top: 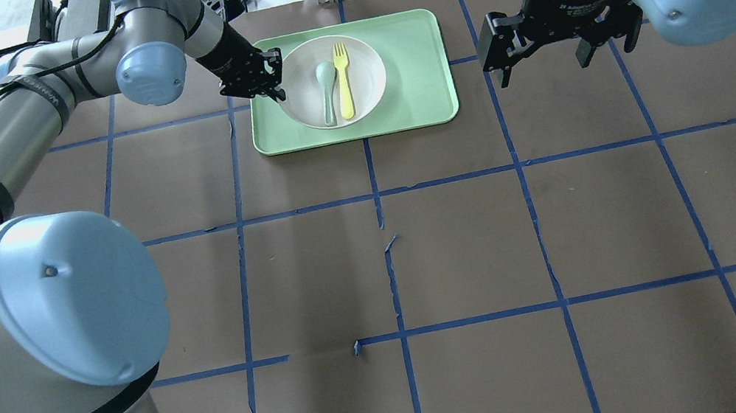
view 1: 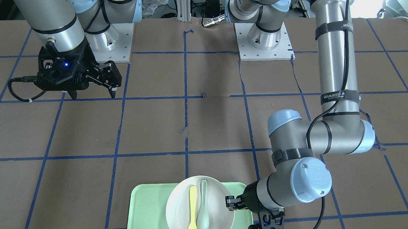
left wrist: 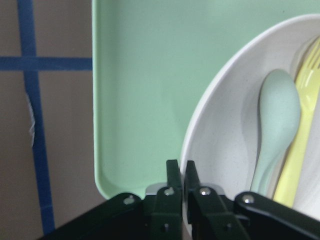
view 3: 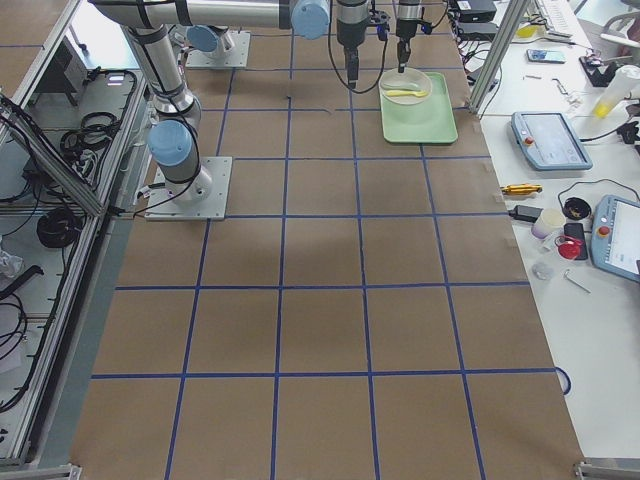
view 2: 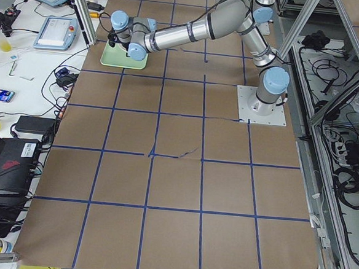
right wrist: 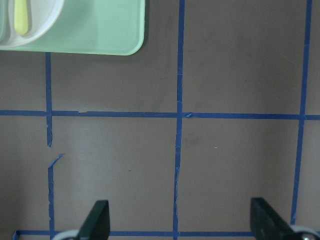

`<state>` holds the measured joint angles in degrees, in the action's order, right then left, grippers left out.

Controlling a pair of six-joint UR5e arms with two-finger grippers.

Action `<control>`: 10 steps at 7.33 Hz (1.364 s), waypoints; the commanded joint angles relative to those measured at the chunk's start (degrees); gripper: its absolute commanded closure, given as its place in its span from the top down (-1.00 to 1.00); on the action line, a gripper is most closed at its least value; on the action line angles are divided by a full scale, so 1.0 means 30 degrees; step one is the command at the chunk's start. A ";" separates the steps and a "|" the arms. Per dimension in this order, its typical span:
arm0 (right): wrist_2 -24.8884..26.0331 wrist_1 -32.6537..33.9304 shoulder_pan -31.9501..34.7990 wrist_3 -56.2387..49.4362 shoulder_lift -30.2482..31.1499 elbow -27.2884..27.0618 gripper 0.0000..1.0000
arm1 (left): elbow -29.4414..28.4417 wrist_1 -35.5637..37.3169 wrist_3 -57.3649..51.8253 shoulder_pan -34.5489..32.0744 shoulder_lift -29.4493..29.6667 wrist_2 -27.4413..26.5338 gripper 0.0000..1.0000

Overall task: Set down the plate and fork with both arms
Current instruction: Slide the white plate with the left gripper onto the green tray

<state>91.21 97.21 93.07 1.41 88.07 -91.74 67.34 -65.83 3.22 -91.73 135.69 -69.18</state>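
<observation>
Already lifted, looks seized: plate [left wrist: 225,130] nipped at its rim by the left gripper [left wrist: 180,170], fingers drawn almost together, one either side of the white edge. Hangs above the green tray [left wrist: 145,90], straight ahead of that pincer. Carries the yellow fork [left wrist: 302,115] and a grey-green spoon [left wrist: 277,115] side by side just beyond the fingertips, fork past the spoon. Well apart, beyond the tray's other side: right gripper [top: 543,69], spread wide, empty, hanging over the brown table [top: 464,243]. Judged to be the plate grasp, lift done. Calls next for lowering level and slowly, lest the utensils slide, then for letting go of the plate.
</observation>
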 commanded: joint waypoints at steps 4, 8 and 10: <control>0.0065 0.0029 -0.0026 0.0000 -0.0029 -0.0008 1.00 | -0.2787 0.0028 0.0653 -0.0830 0.2287 -0.0700 -1.00; 0.0153 0.0029 0.0003 0.0000 -0.0029 -0.0037 1.00 | -0.2787 0.0144 0.1855 -0.1006 0.2230 -0.0759 -0.54; 0.0153 0.0029 0.0003 0.0000 -0.0029 -0.0007 1.00 | -0.1536 0.2686 0.2208 -0.1007 0.1852 -0.0525 0.71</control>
<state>91.66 97.30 93.07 1.41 87.98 -91.79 60.48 -61.36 9.28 -94.72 142.09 -71.01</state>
